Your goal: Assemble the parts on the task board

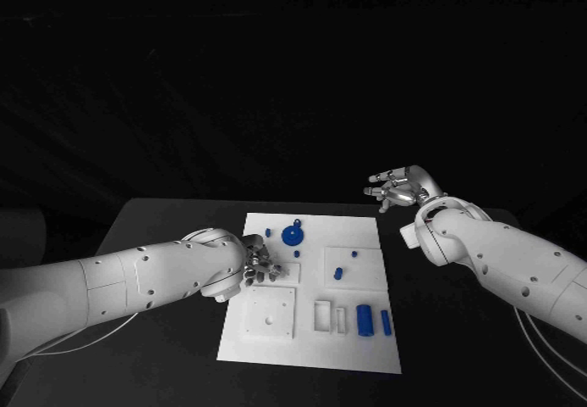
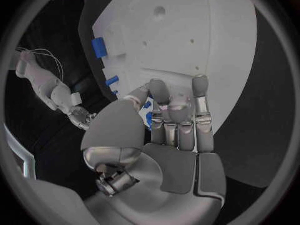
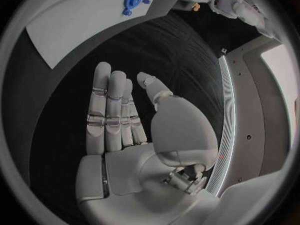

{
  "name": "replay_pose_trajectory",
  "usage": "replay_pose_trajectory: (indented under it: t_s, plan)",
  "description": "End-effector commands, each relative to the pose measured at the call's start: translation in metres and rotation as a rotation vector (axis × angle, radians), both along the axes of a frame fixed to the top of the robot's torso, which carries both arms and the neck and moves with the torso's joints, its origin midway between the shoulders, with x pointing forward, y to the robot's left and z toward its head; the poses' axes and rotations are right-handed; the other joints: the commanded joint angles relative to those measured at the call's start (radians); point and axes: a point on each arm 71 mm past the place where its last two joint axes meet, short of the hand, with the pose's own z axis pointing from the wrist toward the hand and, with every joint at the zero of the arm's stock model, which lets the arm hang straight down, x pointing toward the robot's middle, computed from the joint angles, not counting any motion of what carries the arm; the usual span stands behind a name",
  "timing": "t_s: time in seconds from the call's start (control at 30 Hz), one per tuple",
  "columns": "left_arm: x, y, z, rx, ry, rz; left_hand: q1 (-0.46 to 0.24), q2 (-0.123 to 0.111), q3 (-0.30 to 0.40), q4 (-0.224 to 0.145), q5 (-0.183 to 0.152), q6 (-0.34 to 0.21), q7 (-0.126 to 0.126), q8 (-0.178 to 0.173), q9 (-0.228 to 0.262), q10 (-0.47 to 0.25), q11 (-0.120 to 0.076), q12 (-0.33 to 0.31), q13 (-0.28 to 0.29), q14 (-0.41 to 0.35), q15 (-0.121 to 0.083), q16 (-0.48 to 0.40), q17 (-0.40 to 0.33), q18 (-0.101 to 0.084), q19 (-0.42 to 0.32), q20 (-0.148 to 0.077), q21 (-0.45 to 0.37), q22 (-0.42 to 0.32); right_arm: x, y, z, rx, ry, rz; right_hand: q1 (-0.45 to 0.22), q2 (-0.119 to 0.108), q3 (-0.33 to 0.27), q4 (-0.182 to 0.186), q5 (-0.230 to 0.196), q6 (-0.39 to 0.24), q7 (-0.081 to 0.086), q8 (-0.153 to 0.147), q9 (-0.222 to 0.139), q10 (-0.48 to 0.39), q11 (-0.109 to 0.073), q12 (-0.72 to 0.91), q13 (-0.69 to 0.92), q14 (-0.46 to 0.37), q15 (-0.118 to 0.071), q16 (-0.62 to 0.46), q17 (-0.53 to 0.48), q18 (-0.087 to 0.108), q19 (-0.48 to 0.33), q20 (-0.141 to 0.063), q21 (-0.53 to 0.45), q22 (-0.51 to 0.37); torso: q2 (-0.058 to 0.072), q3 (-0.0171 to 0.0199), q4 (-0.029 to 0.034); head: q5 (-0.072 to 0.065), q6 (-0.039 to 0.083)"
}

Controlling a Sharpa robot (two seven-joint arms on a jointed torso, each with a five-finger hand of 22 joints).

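— Where's the left hand [image 1: 254, 259]?
— Left of centre, over the task board [image 1: 312, 339], fingers curled; whether it grasps anything, I cannot tell.
— The right hand [image 1: 399, 186]?
— Upper right, off the board, released (fingers straight). Blue parts [image 1: 373, 320] lie lower right on the board.

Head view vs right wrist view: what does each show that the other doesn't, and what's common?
Head view alone: the blue parts along the near right of the task board, such as the blue cylinder, the square white plate, and the left hand low over the board's left side.

Right wrist view alone: the right hand from behind, fingers straight and apart, holding nothing, over black table.

Both: the round blue part, the board, the right hand.
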Motion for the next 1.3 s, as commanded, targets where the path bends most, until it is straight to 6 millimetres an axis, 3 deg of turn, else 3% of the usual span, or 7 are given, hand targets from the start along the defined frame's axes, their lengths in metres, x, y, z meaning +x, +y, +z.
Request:
replay_pose_trajectory:
  t_s: [0.03,0.47,0.63,0.77,0.83,0.87,1.3]
  plan:
    - [-0.001,-0.001,0.0,-0.009,0.002,-0.005,0.011,-0.017,0.0,0.023,-0.005,0.009,0.002,0.0,-0.002,0.043,-0.001,-0.005,0.002,-0.004,0.001,-0.003,0.001,-0.012,0.004,-0.003,-0.005,0.017,0.0,0.001,-0.001,-0.001,0.006,0.011,-0.009,-0.001,0.003,0.002,0.005,-0.009,0.002,-0.003,-0.001,-0.007,-0.002,0.004,-0.002,0.003,0.003,-0.005,0.001,0.006,0.023,0.009,0.006,-0.002,0.0,-0.0001,0.0004,0.0,0.0]
    - [-0.002,0.001,0.001,-0.012,0.004,-0.008,0.039,-0.056,-0.009,0.071,-0.022,0.014,0.001,-0.001,-0.007,0.043,-0.001,-0.005,0.0,-0.006,0.001,-0.006,-0.002,-0.012,0.005,-0.002,-0.006,0.017,-0.001,0.0,-0.003,-0.001,0.01,0.009,-0.007,-0.001,0.0,0.003,0.006,-0.011,0.002,-0.003,-0.001,-0.007,-0.002,0.003,-0.002,0.003,0.003,-0.005,0.001,0.006,0.023,0.009,0.006,-0.003,0.0,0.0002,0.0005,0.0,0.0]
    - [-0.003,0.002,0.001,-0.016,0.008,-0.014,0.031,-0.091,-0.031,0.114,-0.138,0.023,0.002,0.001,-0.007,0.043,0.0,-0.008,0.0,-0.007,0.002,-0.007,-0.003,-0.013,0.003,-0.001,-0.009,0.017,-0.001,0.0,-0.004,-0.002,0.011,0.008,-0.007,-0.001,-0.001,0.004,0.006,-0.013,0.002,-0.003,-0.001,-0.007,-0.002,0.003,-0.002,0.002,0.003,-0.005,0.001,0.006,0.022,0.009,0.006,-0.004,0.0,0.0001,0.0001,0.0,0.0]
    - [-0.004,0.002,0.002,-0.019,0.011,-0.016,0.017,-0.113,-0.061,0.141,-0.152,0.026,0.005,0.001,-0.003,0.042,0.001,-0.011,-0.001,-0.011,0.001,-0.01,-0.006,-0.013,0.001,-0.002,-0.01,0.017,-0.001,-0.001,-0.004,-0.002,0.012,0.007,-0.007,-0.001,-0.002,0.004,0.006,-0.015,0.003,-0.003,-0.001,-0.008,-0.001,0.002,-0.003,0.002,0.003,-0.005,0.001,0.006,0.022,0.01,0.006,-0.005,0.0,0.0003,0.0,0.001,0.0]
    - [-0.004,0.003,0.002,-0.02,0.012,-0.016,0.039,-0.089,-0.193,0.164,-0.144,0.027,0.005,0.0,-0.001,0.042,0.002,-0.013,-0.002,-0.012,0.002,-0.011,-0.007,-0.014,0.001,-0.002,-0.011,0.017,-0.001,-0.001,-0.005,-0.002,0.013,0.006,-0.007,-0.001,-0.002,0.004,0.006,-0.015,0.003,-0.003,-0.001,-0.008,-0.001,0.002,-0.003,0.002,0.003,-0.005,0.001,0.006,0.022,0.01,0.006,-0.005,0.0,0.0003,-0.0001,0.001,0.0]
    - [-0.004,0.003,0.002,-0.02,0.013,-0.016,0.086,-0.088,-0.229,0.231,-0.146,0.031,0.007,0.0,-0.002,0.043,0.001,-0.014,-0.001,-0.013,0.002,-0.013,-0.008,-0.013,0.0,-0.002,-0.013,0.016,-0.001,-0.001,-0.005,-0.002,0.013,0.006,-0.007,-0.001,-0.002,0.004,0.006,-0.015,0.003,-0.003,-0.001,-0.008,-0.001,0.002,-0.003,0.002,0.003,-0.005,0.001,0.006,0.022,0.01,0.006,-0.005,0.0,0.0002,-0.0002,0.001,0.0]
    - [-0.004,0.01,0.005,-0.026,-0.005,0.006,0.095,-0.093,-0.244,0.236,-0.149,0.011,0.012,-0.002,-0.006,0.04,0.005,-0.032,-0.004,-0.026,0.001,-0.032,-0.032,-0.02,-0.002,-0.011,-0.021,0.015,-0.002,-0.003,-0.007,-0.003,0.017,0.002,-0.006,-0.001,-0.004,0.005,0.006,-0.017,0.003,-0.003,-0.001,-0.008,-0.001,0.002,-0.003,0.003,0.003,-0.005,0.001,0.006,0.022,0.01,0.006,-0.005,0.0,-0.0001,0.0,0.001,0.001]
